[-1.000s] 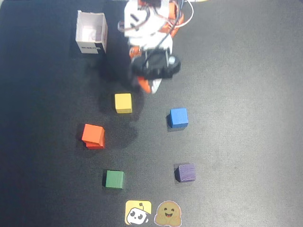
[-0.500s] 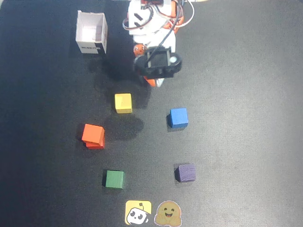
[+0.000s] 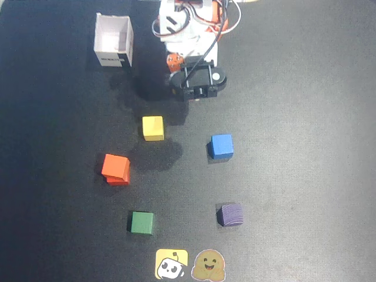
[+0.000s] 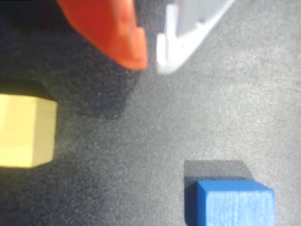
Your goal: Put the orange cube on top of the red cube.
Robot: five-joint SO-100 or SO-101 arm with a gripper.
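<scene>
In the overhead view the orange cube [image 3: 114, 164] sits on top of the red cube [image 3: 120, 180], slightly askew, so only a red sliver shows along its lower edge. The stack stands at the left of the black mat. My gripper [image 4: 150, 62] is far from it, drawn back near the arm's base [image 3: 188, 29] at the top. In the wrist view its orange finger [image 4: 117, 33] and white finger [image 4: 188, 28] point down at bare mat. Their tips are almost together with nothing between them. The stack is out of the wrist view.
A yellow cube [image 3: 153, 127] [image 4: 26, 132] and a blue cube [image 3: 221, 146] [image 4: 235, 202] lie just below the gripper. A green cube [image 3: 141, 222] and a purple cube [image 3: 230, 214] lie lower. A white open box [image 3: 113, 41] stands top left. Two stickers [image 3: 171, 264] mark the bottom edge.
The arm has folded back toward its base, drawing the gripper away from the cubes. The orange-on-red stack has not moved.
</scene>
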